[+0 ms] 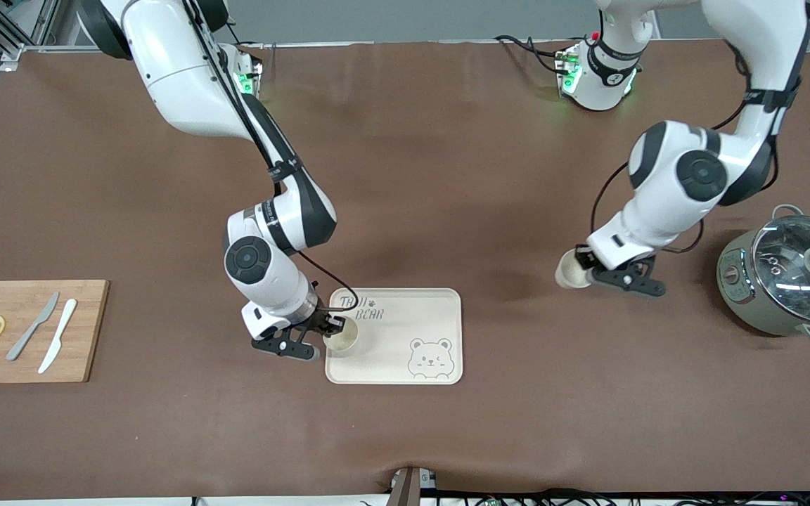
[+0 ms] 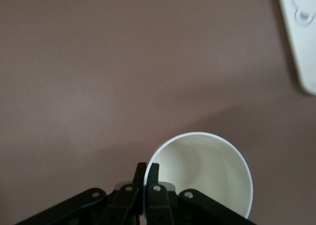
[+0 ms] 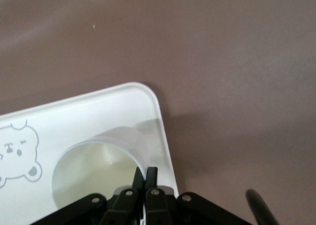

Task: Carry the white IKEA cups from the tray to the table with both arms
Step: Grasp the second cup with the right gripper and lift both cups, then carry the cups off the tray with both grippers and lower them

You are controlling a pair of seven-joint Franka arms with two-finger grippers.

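Note:
My right gripper point(image 1: 335, 327) is shut on the rim of a white IKEA cup point(image 1: 342, 336), one finger inside and one outside. That cup stands upright on the cream bear tray point(image 1: 440, 302), at the tray's corner toward the right arm's end; it also shows in the right wrist view point(image 3: 98, 170), on the tray point(image 3: 74, 116). My left gripper point(image 1: 591, 270) is shut on the rim of the second white cup point(image 1: 569, 273), held tilted a little above the bare brown table. The left wrist view shows that cup point(image 2: 207, 175) pinched at its rim by the fingers point(image 2: 154, 171).
A wooden cutting board point(image 1: 88, 330) with two knives and lemon slices lies at the right arm's end. A grey pot with a glass lid point(image 1: 788, 274) stands at the left arm's end, beside my left gripper. The tray's corner point(image 2: 303, 42) shows in the left wrist view.

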